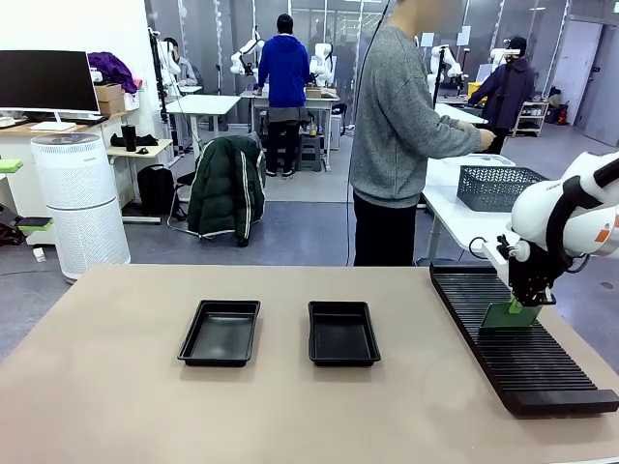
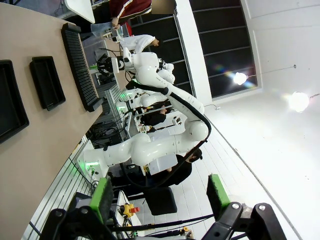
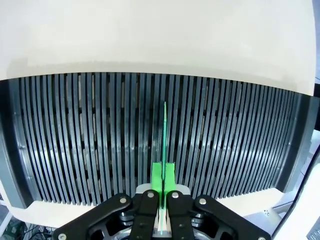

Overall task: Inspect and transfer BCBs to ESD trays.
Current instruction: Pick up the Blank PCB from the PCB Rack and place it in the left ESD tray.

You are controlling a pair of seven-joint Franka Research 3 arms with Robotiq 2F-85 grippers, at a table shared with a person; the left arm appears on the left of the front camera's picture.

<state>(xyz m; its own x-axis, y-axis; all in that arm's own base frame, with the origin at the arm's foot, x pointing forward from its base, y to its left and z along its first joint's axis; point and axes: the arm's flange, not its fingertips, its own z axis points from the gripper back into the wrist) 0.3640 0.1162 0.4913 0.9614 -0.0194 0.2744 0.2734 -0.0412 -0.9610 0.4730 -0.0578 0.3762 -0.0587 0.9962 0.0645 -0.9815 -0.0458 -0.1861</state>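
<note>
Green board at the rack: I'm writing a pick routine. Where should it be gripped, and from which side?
Top edge, from above, pinching its flat faces. The board stands on edge among the rack's ribs, leaving only that edge free; the right gripper is shut on it so.

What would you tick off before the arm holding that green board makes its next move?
1. Right gripper shut on the BCB: ok.
2. BCB upright, edge-on between the pads: ok.
3. BCB free of the slotted rack: cannot tell.
4. Left ESD tray and right ESD tray empty: ok.
5. Left gripper open, well away from the trays: ok.
6. Person turned away, hands off this table: ok.
</note>
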